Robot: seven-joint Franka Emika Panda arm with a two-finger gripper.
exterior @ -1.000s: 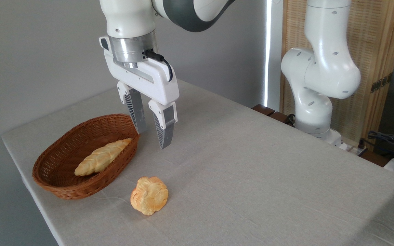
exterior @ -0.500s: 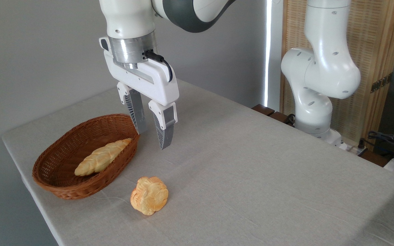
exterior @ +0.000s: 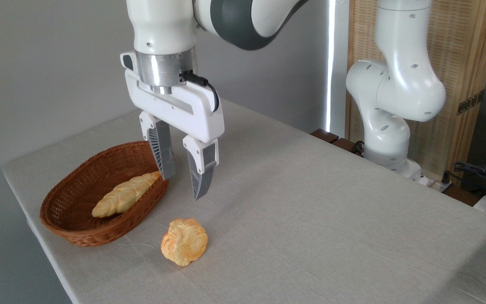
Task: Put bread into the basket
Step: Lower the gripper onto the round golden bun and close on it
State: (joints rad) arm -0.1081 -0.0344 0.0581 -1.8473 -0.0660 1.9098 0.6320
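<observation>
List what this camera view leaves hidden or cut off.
- Underside of the bun: it rests on the tablecloth, only top and sides show.
- Near inside wall of the basket: hidden by its own rim. The braided loaf covers part of the floor.
- Upper arm above the tool: cut off by the top edge.
- Table's near and right parts: cut off by the bottom and right edges.

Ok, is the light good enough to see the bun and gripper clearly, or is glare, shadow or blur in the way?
Fixed camera: even, soft light; the bun is sharp with only a faint shadow on the tablecloth. The open gripper shows no motion blur. One blown-out bright strip runs down the background, clear of the basket and bun.
</observation>
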